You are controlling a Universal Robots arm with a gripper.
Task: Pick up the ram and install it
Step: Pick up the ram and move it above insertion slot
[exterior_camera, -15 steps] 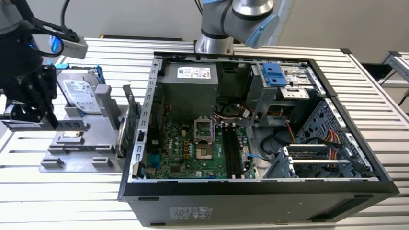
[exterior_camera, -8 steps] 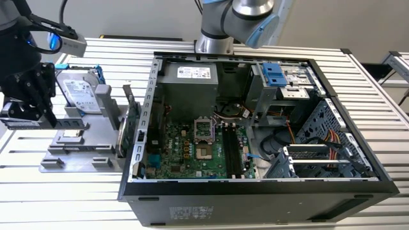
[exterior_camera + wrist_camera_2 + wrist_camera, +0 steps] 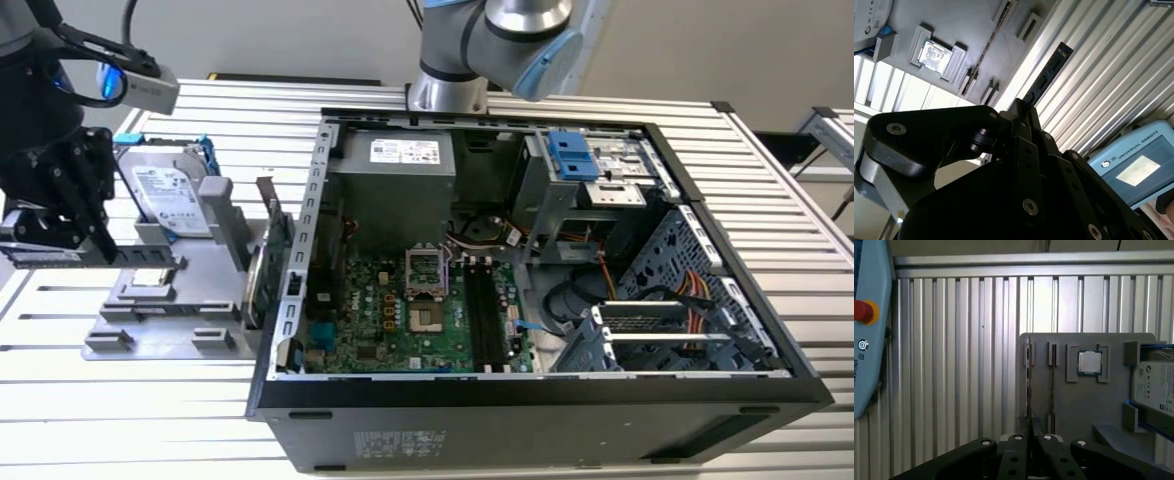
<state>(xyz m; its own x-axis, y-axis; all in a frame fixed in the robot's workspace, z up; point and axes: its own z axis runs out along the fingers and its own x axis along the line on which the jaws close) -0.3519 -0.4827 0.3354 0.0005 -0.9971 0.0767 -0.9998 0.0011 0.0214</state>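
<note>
My gripper (image 3: 56,243) hangs at the exterior view's left, just off the left edge of the grey holder tray (image 3: 200,300). It is shut on the ram (image 3: 1050,74), a thin dark stick that juts out from between the black fingers (image 3: 1024,135) over the ribbed metal table. In the first wrist view the ram (image 3: 1028,390) appears edge-on as a thin line rising from the gripper (image 3: 1030,440) along the holder's edge. In the exterior view the ram (image 3: 47,257) shows as a pale strip under the gripper. The open computer case (image 3: 534,390) with its green motherboard (image 3: 400,320) lies to the exterior view's right.
The holder carries a silver hard drive (image 3: 167,195), a processor chip (image 3: 150,282) and an upright green expansion card (image 3: 274,265). A pale blue teach pendant (image 3: 869,340) with a red button lies on the table near the gripper. The arm's base (image 3: 461,60) stands behind the case.
</note>
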